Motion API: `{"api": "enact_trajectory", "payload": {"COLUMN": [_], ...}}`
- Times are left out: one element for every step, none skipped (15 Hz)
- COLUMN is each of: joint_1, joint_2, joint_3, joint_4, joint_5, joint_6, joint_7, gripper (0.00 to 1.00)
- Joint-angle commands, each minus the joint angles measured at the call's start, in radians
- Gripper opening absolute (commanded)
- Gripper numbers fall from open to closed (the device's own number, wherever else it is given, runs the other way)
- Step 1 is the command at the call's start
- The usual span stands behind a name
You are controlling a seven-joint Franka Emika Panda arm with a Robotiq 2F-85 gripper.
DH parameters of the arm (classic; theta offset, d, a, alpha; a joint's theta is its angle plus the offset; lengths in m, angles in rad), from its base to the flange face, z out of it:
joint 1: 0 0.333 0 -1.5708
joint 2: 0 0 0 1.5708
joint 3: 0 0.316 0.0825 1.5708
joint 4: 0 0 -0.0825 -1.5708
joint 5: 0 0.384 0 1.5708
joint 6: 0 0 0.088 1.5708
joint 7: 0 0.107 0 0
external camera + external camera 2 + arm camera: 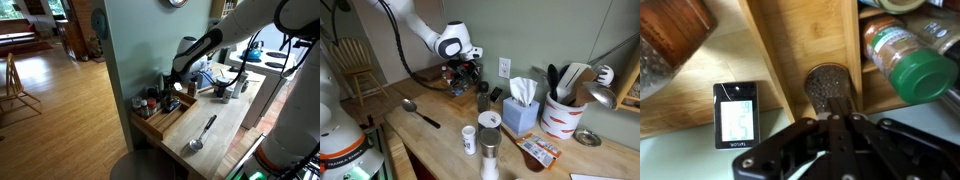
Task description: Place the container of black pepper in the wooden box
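The container of black pepper point(828, 88) shows in the wrist view as a round clear end with the dark grains showing through, sitting inside the wooden box point(775, 45) in a narrow compartment, close against the slanting light-wood divider. Its body runs down toward the gripper point(835, 122), whose dark fingers bunch together right at the shaker's near edge. I cannot tell whether they are pinching it or only standing against it.

In the next compartment stands a clear spice bottle point(902, 50) with a green cap and reddish-brown powder inside, upright, with more bottles blurred beyond it. Outside the box, on the wooden counter, a small digital display point(738, 115) stands upright just beside the divider, and a glass jar point(670, 40) fills the upper corner, its contents too blurred to name.

In an exterior view the gripper point(178, 80) hangs over the box point(160, 122), which holds several dark bottles at its far end. In an exterior view a white crock point(563, 118) is stuffed with kitchen utensils, beside a tissue box point(520, 112)
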Motion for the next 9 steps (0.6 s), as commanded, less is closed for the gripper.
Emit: {"api": "enact_trajectory", "payload": {"joint_1": [-0.012, -0.015, -0.02, -0.025, -0.031, -0.04, -0.051, -0.059, -0.064], "joint_2": [-0.037, -0.046, -0.059, -0.075, -0.09, -0.115, -0.14, -0.175, -0.207], "joint_3": [0.002, -0.004, -0.01, -0.02, -0.029, -0.04, -0.046, -0.049, -0.058], "joint_4": [-0.054, -0.065, -0.079, -0.092, -0.102, -0.113, -0.119, -0.121, -0.12], "joint_5": [0.018, 0.004, -0.005, -0.022, -0.038, -0.049, -0.034, 0.014, 0.044], "joint_6": [-0.025, -0.031, -0.037, -0.048, -0.055, -0.07, -0.084, -0.118, -0.157], "joint_7": [-0.078, -0.085, -0.096, -0.103, -0.11, -0.133, -0.187, -0.274, -0.343], "gripper": [0.0, 0.0, 0.0, 0.0, 0.0, 0.0, 0.0, 0.0, 0.0]}}
